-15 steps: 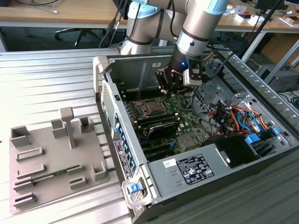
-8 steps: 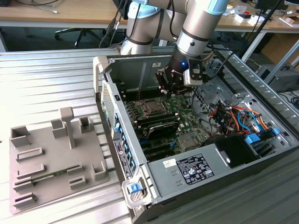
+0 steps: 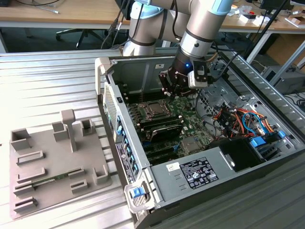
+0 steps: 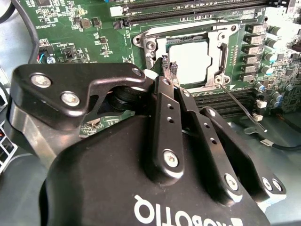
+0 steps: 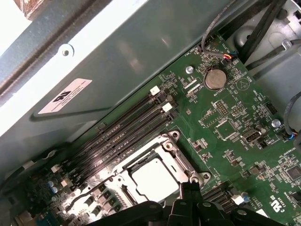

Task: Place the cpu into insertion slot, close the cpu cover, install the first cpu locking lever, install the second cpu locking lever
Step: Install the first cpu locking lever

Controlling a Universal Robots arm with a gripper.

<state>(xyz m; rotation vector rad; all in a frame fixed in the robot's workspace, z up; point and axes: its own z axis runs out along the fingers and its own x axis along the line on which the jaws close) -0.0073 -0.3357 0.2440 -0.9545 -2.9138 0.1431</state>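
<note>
Found the gripper (image 4: pixel 169 68) with its fingers pressed together and nothing visibly pinched between them, tips just beside one corner of the socket (image 4: pixel 150 44). Placed it, in the exterior view, at about 1 o'clock of the socket, low inside the computer case (image 3: pixel 190 174). Noted the chip (image 4: pixel 195 60) lying flat in the socket on the board (image 4: pixel 89 42), with the cover (image 4: pixel 218 42) down around it and the chip's pale top showing through the window; checked the same in the first wrist view. Spotted one thin wire lever (image 4: pixel 242 109) standing free off a neighbouring corner of the socket, angled out over the board rather than hooked down. Could not tell whether the other lever was latched, since the fingers hid that side. Judged a slip off the springy wire the chief risk, given such narrow tips, with a strike on the board or on the memory slots (image 5: pixel 124 125) just beside the socket as the result. Judged also that the cover might lift with a lever unhooked and let the chip shift on its contacts. Reckoned sideways force likely to bend the wire.
</note>
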